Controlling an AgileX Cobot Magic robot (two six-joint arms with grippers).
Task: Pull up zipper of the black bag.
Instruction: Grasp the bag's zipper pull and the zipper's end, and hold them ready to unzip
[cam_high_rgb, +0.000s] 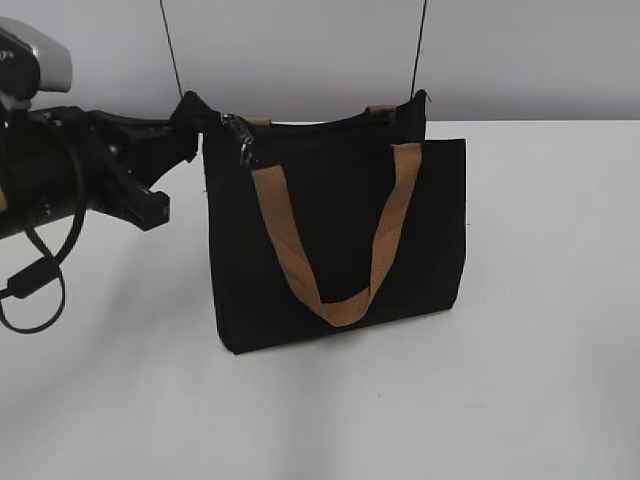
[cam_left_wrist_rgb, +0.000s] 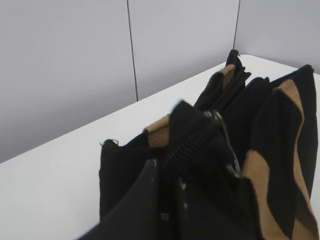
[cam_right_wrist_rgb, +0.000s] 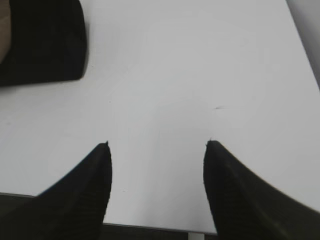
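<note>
Bag corner clamped in left jaws; only the right wrist view shows right jaws apart over table.

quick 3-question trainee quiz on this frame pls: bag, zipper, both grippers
1. True or false: the black bag lies flat on the table.
2. Which gripper is at the bag's top corner, beside the zipper pull?
A. left gripper
B. right gripper
C. neither
3. Fill in: the right gripper's fingers are spread with only ____ between them.

Key
1. False. It stands upright, one tan handle hanging down its front.
2. A. Its fingers are closed on the fabric.
3. Bare table; the bag's corner is at the upper left of that view.
</note>
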